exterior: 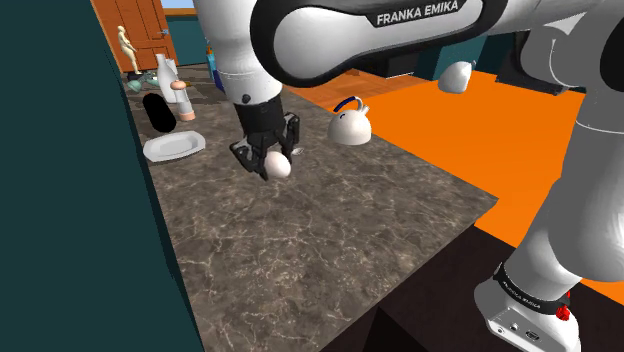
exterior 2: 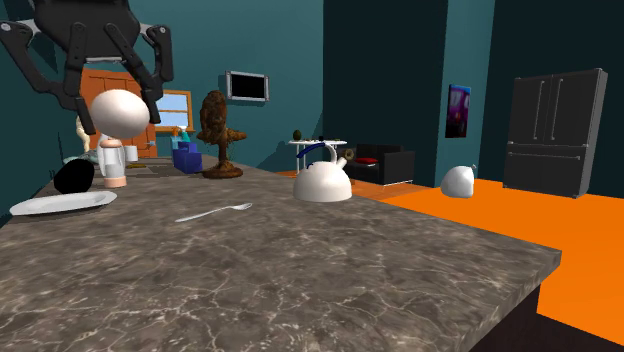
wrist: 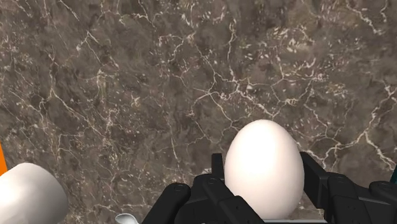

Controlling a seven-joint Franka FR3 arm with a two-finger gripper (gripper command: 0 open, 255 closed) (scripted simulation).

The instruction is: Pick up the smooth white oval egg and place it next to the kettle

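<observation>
Egg (exterior: 277, 165) is squeezed in the gripper (exterior: 271, 160), held above the counter (exterior: 330, 235); next it must be carried beside the kettle (exterior: 350, 127) and lowered.

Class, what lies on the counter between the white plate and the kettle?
A silver fork, seen in the second exterior view, lying on the marble between the plate and the kettle.

**A:** what's that counter (wrist: 159, 76) made of?

**B:** Looks like polished stone from where I sit: dark brown marble with white veins and a soft sheen.

**A:** and the rest?

**B:** The egg (wrist: 264, 167) is dead smooth, plain white, slightly glossy. My gripper (wrist: 264, 191) is matt black, plastic-looking. The kettle (exterior: 350, 127) and plate (exterior: 172, 147) are smooth white too, kettle a bit shinier.
</observation>
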